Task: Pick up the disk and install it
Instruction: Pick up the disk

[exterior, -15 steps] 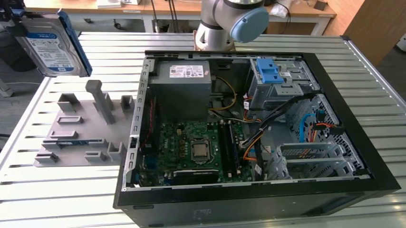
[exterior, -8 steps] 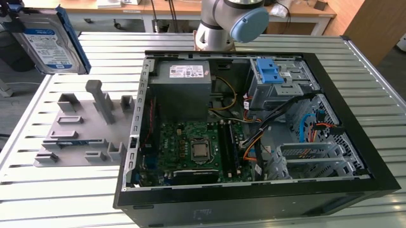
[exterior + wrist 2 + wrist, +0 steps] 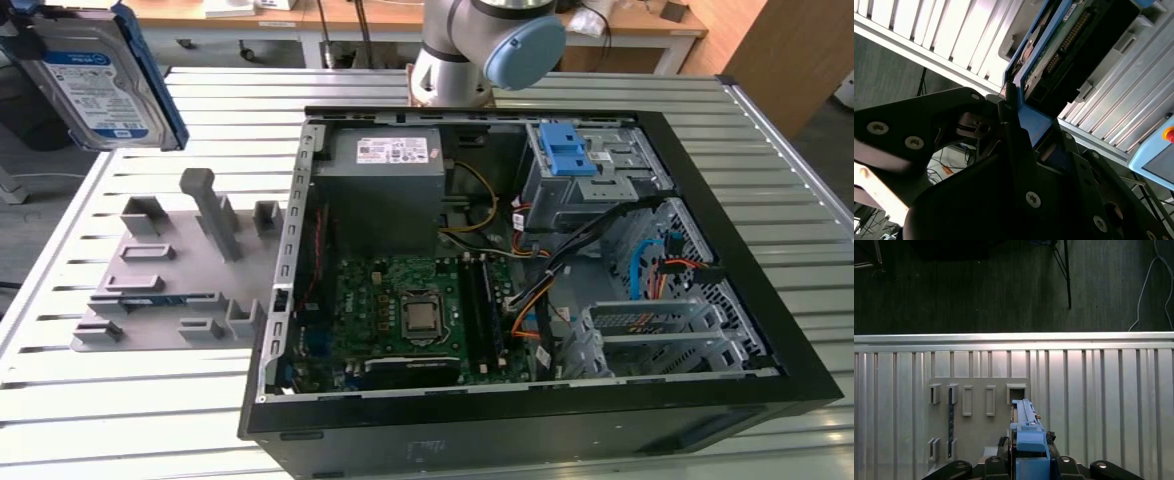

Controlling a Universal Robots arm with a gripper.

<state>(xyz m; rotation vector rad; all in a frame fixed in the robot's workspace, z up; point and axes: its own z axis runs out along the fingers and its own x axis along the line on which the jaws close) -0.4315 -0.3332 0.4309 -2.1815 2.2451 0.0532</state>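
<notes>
In the exterior view we are seeing the disk [image 3: 100,75] hanging label-out above the table [image 3: 747,110], at ten o'clock from the open computer [image 3: 727,400], while the second wrist view is showing its circuit-board side and the gripper [image 3: 1013,107] with jaws pinching its blue frame.

The gripper [image 3: 1029,461] clamps the disk [image 3: 1025,420] edge-on by its blue frame, over a grey slotted tray [image 3: 979,432] on the slatted metal table [image 3: 1104,390]
</notes>
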